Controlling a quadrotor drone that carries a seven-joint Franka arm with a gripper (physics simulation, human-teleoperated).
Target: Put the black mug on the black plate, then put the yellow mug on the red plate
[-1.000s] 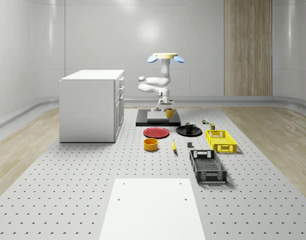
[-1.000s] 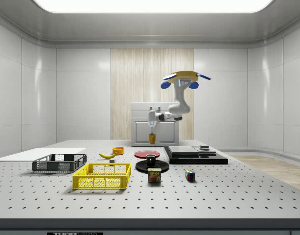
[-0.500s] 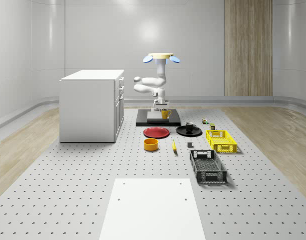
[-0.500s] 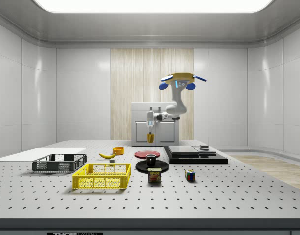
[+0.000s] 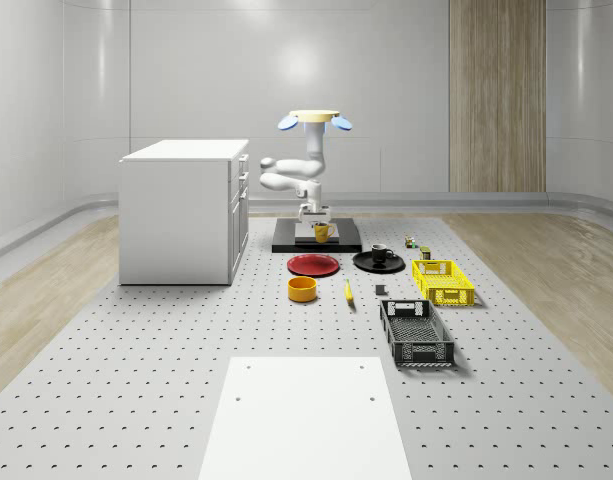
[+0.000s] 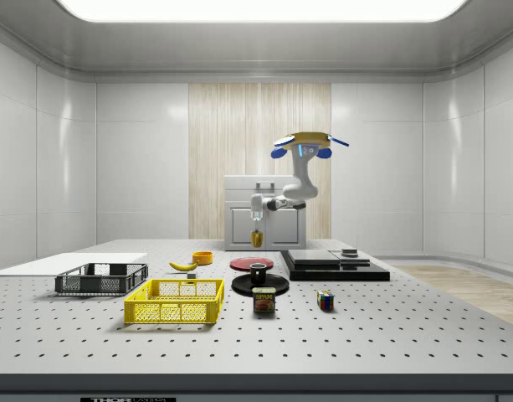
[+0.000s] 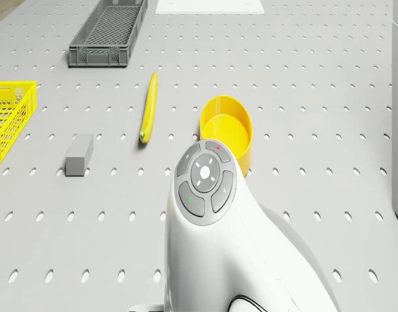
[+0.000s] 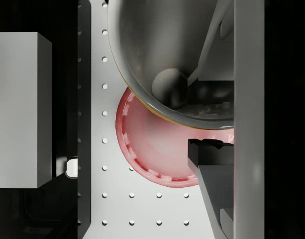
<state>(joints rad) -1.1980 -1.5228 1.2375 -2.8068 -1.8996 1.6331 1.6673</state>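
Yellow ceramic mug (image 5: pixel 322 232) hangs clenched in your two-finger gripper (image 6: pixel 256 227) under the hovering quadrotor drone (image 5: pixel 313 119), carried clear above the table so it can drop onto the round red plate (image 5: pixel 313 265) at its 6 o'clock in the whole-scene view.

mug (image 5: pixel 380 251) on plate (image 5: pixel 367 263); bowl (image 5: pixel 302 289) near banana (image 5: pixel 348 292)

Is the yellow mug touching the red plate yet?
Apart. In the side view the yellow mug hangs from the end effector, clear air above the red plate.
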